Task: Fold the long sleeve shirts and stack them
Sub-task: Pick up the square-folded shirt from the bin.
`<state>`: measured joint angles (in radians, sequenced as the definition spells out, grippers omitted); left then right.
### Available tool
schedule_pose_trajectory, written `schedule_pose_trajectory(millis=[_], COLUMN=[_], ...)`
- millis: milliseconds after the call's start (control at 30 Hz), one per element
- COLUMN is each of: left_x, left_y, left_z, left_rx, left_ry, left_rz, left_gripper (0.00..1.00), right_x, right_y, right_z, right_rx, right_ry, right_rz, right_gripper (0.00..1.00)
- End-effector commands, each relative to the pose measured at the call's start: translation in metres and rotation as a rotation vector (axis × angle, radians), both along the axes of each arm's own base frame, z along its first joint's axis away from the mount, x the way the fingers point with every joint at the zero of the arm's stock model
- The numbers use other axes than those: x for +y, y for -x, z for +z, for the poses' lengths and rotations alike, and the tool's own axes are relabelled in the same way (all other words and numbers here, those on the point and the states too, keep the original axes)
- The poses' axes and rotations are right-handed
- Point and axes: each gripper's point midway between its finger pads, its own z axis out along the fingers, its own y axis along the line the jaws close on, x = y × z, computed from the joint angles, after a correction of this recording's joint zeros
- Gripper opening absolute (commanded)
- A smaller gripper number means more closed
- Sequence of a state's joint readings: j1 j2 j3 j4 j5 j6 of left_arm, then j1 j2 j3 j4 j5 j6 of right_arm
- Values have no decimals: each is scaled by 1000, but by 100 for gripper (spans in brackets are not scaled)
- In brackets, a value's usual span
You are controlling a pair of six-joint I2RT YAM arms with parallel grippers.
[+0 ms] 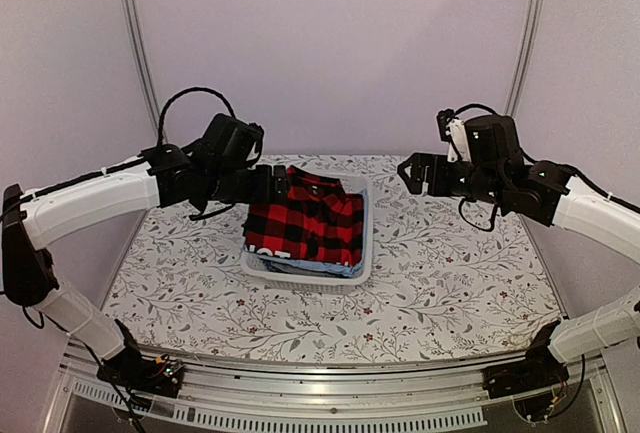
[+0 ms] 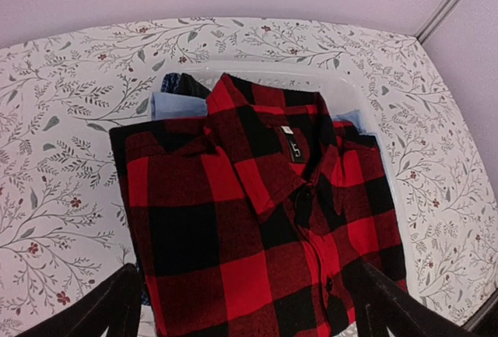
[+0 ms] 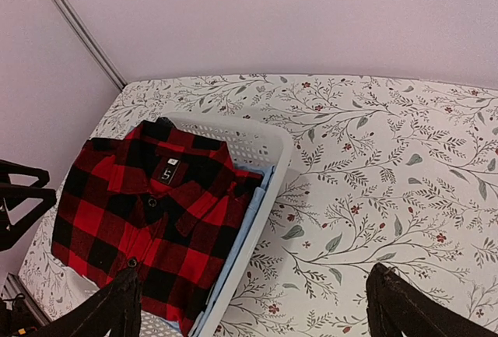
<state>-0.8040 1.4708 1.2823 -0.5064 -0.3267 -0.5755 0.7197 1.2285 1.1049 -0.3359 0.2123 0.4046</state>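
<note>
- A red-and-black checked shirt [image 1: 310, 218] lies folded on top of the pile in a white plastic basket [image 1: 300, 278] at the middle of the table [image 1: 450, 283], which has a leaf-and-flower patterned top.
- The shirt's collar [image 2: 261, 146] faces up, with a small dark label [image 2: 293, 148] inside it; the buttoned front shows.
- White block letters [image 1: 268, 252] show on the shirt's near left edge, where it drapes over the basket's rim.
- Light blue cloth [image 3: 247, 220] lies under the shirt, showing along the basket's right side.
- The left gripper [image 1: 275, 185] hangs at the basket's far left corner, over the shirt's edge. In its wrist view its fingers [image 2: 117, 306] stand wide, one on each side of the shirt, holding nothing. I cannot tell whether they touch the cloth.
- The right gripper [image 1: 405, 175] hangs above the table to the right of the basket, apart from it. Its fingers [image 3: 405, 306] are spread wide and hold nothing.
</note>
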Motion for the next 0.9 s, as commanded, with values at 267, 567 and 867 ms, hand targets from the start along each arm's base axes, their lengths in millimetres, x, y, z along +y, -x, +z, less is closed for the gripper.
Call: schedule_pose_trajectory(millis=[267, 567, 867], left_x=[24, 11, 1], left_y=[-12, -16, -20], left_z=[-36, -61, -2], left_rx=[113, 156, 22], left_ry=[-71, -82, 2], left_rz=[130, 82, 15], left_gripper=[82, 56, 0], right_x=[5, 17, 24], right_y=[3, 4, 3], right_z=[-15, -30, -46], right_rx=[43, 85, 128], right_ry=[7, 6, 18], right_rz=[30, 72, 88], right_gripper=[99, 99, 99])
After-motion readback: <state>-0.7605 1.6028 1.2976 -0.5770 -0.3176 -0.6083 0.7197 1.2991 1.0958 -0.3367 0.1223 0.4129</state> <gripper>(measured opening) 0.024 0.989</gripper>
